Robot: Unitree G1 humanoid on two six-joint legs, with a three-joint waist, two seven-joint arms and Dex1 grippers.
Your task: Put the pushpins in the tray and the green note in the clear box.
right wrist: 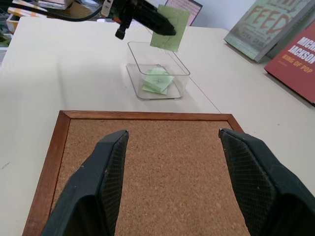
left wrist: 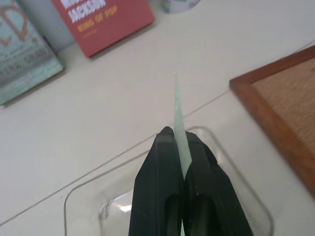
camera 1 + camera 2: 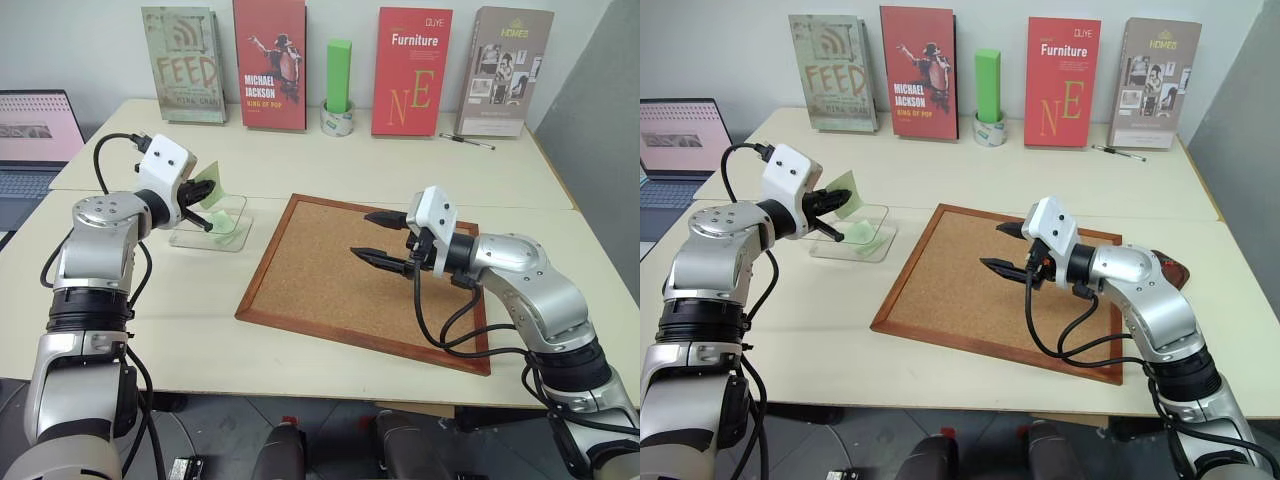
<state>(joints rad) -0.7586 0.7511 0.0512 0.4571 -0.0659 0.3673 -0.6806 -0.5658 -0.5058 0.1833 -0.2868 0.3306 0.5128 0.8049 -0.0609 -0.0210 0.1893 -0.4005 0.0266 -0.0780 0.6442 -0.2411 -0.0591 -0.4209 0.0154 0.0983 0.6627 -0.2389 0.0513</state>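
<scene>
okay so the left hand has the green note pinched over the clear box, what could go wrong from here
1. The left hand pinches the note by one edge, upright, above the box. Thin paper let go like that may flutter and land on the table beside it.
2. The note hangs roughly over the box's middle, but a drop could still catch on the wall.
3. Green slips already lie inside; the new one may settle askew on them.

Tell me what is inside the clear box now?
Pale green notes already lie on the floor of the clear box. The left tool holds another green note above it. Anything beneath those lying notes is covered.
</scene>
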